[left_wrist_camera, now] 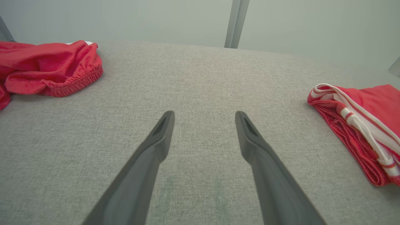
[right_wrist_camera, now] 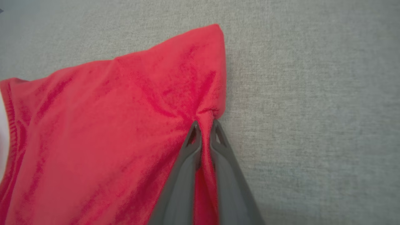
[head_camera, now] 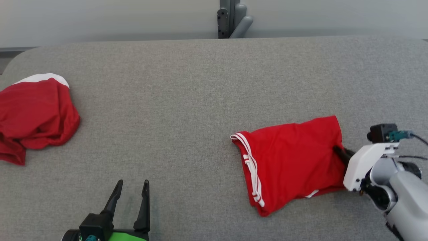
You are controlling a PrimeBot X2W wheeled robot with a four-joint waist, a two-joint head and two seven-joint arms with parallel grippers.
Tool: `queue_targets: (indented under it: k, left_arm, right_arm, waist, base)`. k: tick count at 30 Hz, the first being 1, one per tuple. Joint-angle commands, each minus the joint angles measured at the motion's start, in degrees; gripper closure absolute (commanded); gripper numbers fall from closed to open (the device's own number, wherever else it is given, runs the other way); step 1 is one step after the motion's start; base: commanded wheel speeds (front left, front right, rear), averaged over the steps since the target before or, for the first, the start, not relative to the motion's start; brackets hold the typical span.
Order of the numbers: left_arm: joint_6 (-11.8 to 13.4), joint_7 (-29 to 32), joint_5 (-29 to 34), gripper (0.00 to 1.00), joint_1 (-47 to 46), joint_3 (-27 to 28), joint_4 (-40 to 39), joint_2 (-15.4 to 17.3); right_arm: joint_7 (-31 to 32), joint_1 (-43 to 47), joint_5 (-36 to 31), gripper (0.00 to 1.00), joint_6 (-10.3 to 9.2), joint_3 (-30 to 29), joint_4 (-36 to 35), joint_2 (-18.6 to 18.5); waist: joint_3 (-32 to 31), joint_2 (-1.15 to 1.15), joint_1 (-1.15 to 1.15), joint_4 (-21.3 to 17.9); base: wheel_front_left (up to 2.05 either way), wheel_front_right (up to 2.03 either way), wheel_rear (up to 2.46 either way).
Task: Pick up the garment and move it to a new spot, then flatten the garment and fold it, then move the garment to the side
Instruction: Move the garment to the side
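Hard to make out the tips of the right claw (head_camera: 337, 150) from the head view: sunk into the edge of the folded red garment (head_camera: 291, 160), on the side away from its white stripes. Plainer from the right wrist: pressed nearly together, with a raised ridge of the red cloth pinched between, right at the hem. Cannot tell how many layers lie in that pinch. Cut off at the head view's left border: the crumpled red garment (head_camera: 33, 117), so no telling its full shape, beyond a white band at its far end. Cut off too, at the left wrist view's right border: part of the folded one.

Counted: two red garments, two claws, one grey post (head_camera: 230, 18), one grey counter (head_camera: 187, 83).

Taking the post as the mark: folded garment lying flat on the counter, nearer than the post and to its right. Crumpled garment nearer as well, far to the post's left. Left claw (head_camera: 132, 183) nearest of all, left of the post, spread wide with nothing between its fingers, over bare counter between the two garments.
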Motion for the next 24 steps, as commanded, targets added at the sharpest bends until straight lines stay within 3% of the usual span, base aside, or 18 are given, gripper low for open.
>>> queue_targets:
  k: [1, 10, 18, 24]
  left_arm:
    - [0.08, -0.16, -0.34, 0.0, -1.26, 0.03, -0.43, 0.13]
    - [-0.33, -0.09, 1.04, 0.0, -6.12, 0.0, -3.18, 0.14]
    - [-0.85, -0.09, 2.89, 0.0, -11.07, -0.78, -6.18, 0.28]
    - [-1.16, -0.09, 3.92, 0.0, -11.09, -1.17, -6.6, 0.93]
  right_arm:
    - [-0.55, -1.8, 0.4, 1.0, -0.07, 0.3, -0.72, -1.26]
    - [-1.31, -13.28, -0.12, 1.0, -0.07, -0.4, -1.48, -11.48]
    - [-1.07, -21.43, -2.37, 1.0, -0.07, -6.6, 4.33, -18.68]
    - [-1.78, -24.86, -4.36, 1.0, -0.07, -12.8, 12.32, -20.96]
  waist:
    - [1.23, 0.62, 0.0, -0.64]
    - [9.24, 0.62, 0.0, -4.35]
    - [16.96, 0.62, 0.0, -5.02]
    - [18.5, 0.62, 0.0, -3.85]
  base:
    - [0.0, 0.0, 0.0]
    - [0.0, 0.0, 0.0]
    - [0.0, 0.0, 0.0]
    - [0.0, 0.0, 0.0]
